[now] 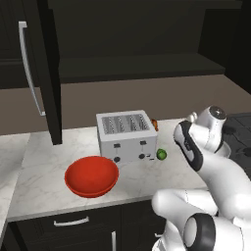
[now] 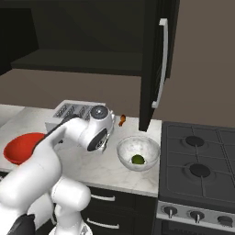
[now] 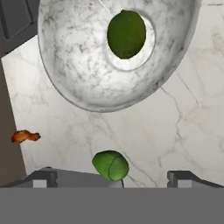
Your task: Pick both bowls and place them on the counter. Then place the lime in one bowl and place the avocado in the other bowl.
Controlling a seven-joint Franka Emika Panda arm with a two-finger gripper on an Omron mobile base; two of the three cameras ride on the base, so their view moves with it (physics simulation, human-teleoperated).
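Note:
The white marbled bowl [image 2: 137, 152] [image 3: 87, 65] stands on the marble counter [image 1: 34, 166] next to the stove. In it lies a dark green oval fruit [image 3: 126, 34] [image 2: 137, 159], which I take for the lime. A lighter green fruit [image 3: 110, 165] [image 1: 161, 155], seemingly the avocado, sits on the counter by the toaster's right corner. My gripper [image 3: 112, 177] hangs open above the counter, its fingertips higher than that fruit and not touching it. The red bowl [image 1: 91, 176] [image 2: 23, 147] rests empty near the counter's front edge, left of the toaster.
A silver toaster [image 1: 126, 135] stands mid-counter, with a small orange object [image 1: 155, 124] [image 3: 25, 136] behind it. A dark cabinet door [image 1: 46, 68] [image 2: 156, 59] hangs open over the counter. The stove [image 2: 202, 160] adjoins on the right.

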